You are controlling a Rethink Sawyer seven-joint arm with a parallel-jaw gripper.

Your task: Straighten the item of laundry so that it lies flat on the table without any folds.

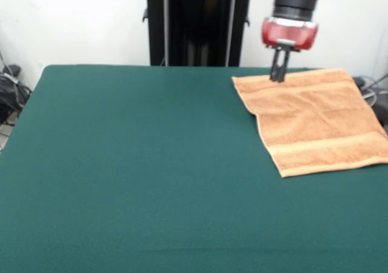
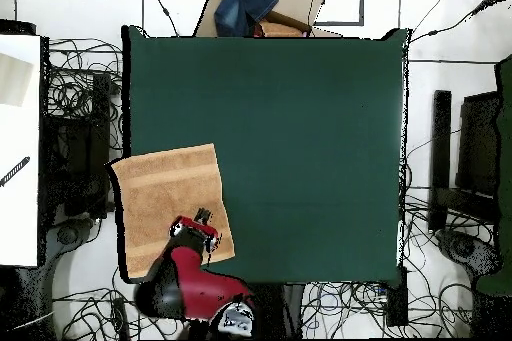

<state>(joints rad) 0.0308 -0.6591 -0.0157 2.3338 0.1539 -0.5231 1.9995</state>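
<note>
While the gripper hangs at the towel's far edge in the front view, its fingers look close together, tips well above the cloth; they don't pinch any fabric. The towel lies at the table's far right corner, looks nearly flat, one band stripe near its near end, right edge running off the table side. Towel spreads from the claw toward the camera and right.

Overhead view: gripper sits over the towel near its base-side corner, arm coming from the bottom. Towel's left part overhangs the table edge. Bulk of cloth lies away from base & left of claw, so I'd judge next move needs a drag toward table centre.
</note>
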